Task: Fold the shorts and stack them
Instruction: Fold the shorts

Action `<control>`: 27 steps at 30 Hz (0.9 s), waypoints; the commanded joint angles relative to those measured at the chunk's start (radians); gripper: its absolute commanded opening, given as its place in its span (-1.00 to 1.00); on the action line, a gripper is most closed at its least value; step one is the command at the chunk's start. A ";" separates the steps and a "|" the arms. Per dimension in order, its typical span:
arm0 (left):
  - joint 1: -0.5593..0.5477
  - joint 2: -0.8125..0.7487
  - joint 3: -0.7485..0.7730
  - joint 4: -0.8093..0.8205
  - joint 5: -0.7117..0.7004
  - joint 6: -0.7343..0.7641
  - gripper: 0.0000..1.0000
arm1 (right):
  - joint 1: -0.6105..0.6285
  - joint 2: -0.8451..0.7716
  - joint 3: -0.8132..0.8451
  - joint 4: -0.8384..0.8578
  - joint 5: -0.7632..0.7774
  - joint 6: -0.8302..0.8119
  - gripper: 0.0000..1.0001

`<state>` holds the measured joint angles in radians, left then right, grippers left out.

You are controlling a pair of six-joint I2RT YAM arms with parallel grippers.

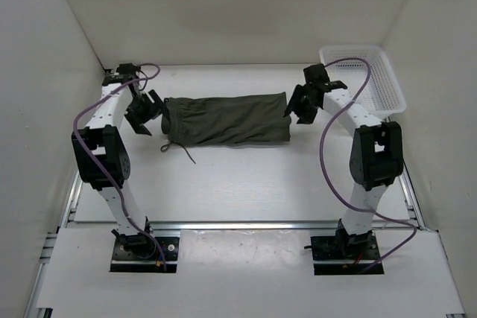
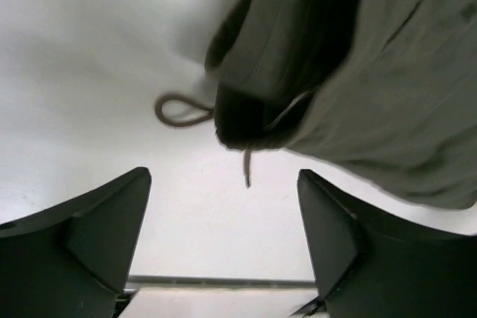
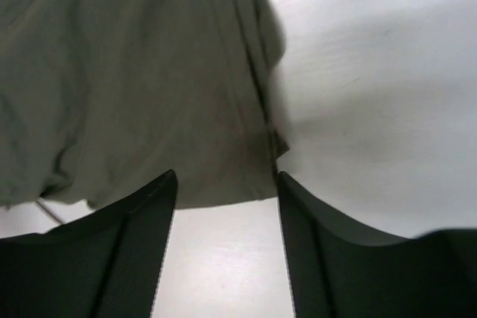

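The dark olive-green shorts [image 1: 227,119] lie folded lengthwise across the middle of the white table, waistband at the left with a drawstring [image 1: 185,151] trailing toward the front. My left gripper [image 1: 147,113] is open and empty just off the waistband end; its wrist view shows the waistband [image 2: 350,72] and a drawstring loop [image 2: 179,112] ahead of the spread fingers [image 2: 104,236]. My right gripper [image 1: 299,103] is open and empty at the leg-hem end; its wrist view shows the hem [image 3: 149,87] just beyond the fingers [image 3: 127,251].
A white plastic basket [image 1: 365,76] stands at the back right corner, behind the right arm. White walls close in the table on three sides. A metal rail [image 1: 238,224] runs along the near edge.
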<state>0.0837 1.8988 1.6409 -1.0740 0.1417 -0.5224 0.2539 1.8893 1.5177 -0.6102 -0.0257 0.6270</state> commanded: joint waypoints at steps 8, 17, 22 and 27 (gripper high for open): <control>-0.070 0.107 0.023 0.135 -0.105 0.048 0.64 | -0.005 0.119 -0.031 0.087 -0.168 0.086 0.30; -0.070 0.249 0.183 0.051 -0.168 0.058 -0.79 | -0.005 0.232 0.030 0.020 -0.056 0.050 -0.71; -0.070 0.166 0.172 0.028 -0.179 0.099 0.66 | 0.013 0.160 -0.002 0.020 -0.031 0.028 -0.38; -0.059 0.114 0.143 0.028 -0.154 0.139 1.00 | 0.033 0.054 -0.011 0.001 0.000 0.010 0.14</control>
<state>0.0151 2.1242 1.7878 -1.0451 -0.0170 -0.4183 0.2733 2.0468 1.5066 -0.5800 -0.0750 0.6651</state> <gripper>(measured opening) 0.993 0.554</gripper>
